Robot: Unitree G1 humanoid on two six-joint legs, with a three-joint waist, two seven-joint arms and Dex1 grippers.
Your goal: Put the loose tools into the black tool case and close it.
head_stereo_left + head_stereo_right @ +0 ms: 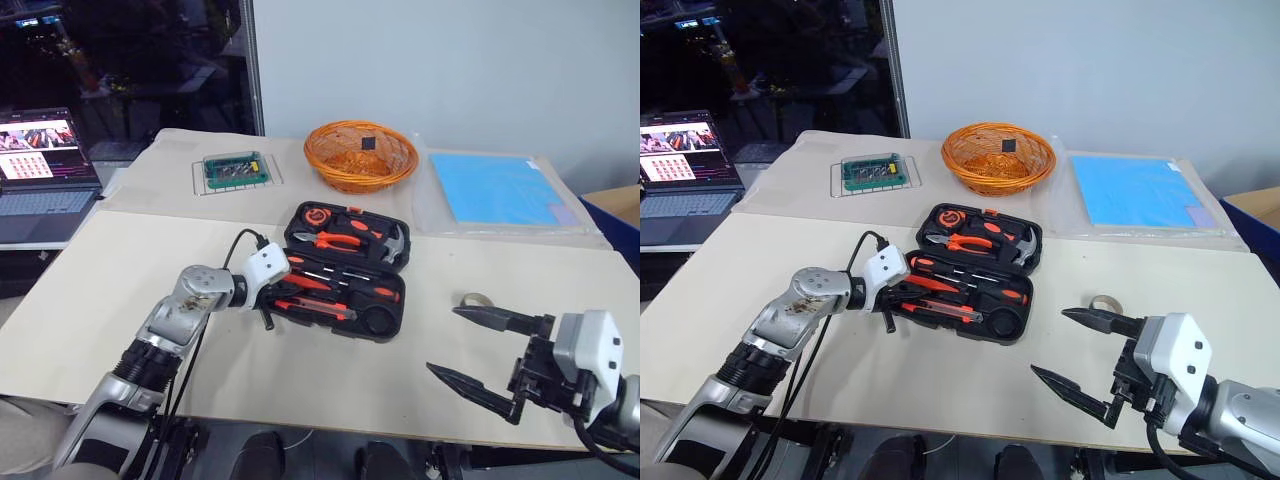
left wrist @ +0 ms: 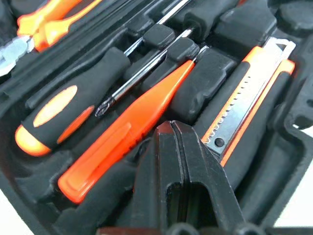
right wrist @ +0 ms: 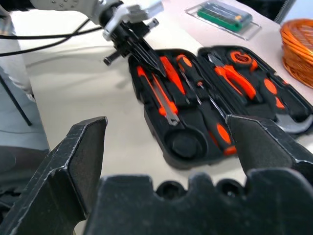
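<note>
The black tool case [image 1: 399, 300] lies open in the middle of the table. Its far half holds orange pliers [image 1: 340, 240] and a hammer. In the near half lie screwdrivers [image 2: 63, 112], an orange slim tool [image 2: 132, 132] and a utility knife [image 2: 249, 93]; a round recess [image 1: 378, 320] is bare. My left gripper [image 1: 288, 290] is shut with nothing between its fingers, its tip down over the near half's left end. A grey-green tape roll [image 1: 478, 300] lies on the table right of the case. My right gripper [image 1: 443, 340] stands open just short of the roll, holding nothing.
An orange wicker basket [image 1: 360, 155] and a green box of small bits sit behind the case. A blue sheet [image 1: 500, 188] lies at the back right, with a blue box [image 1: 620, 215] at the right edge. A laptop [image 1: 40, 165] stands off the table's left.
</note>
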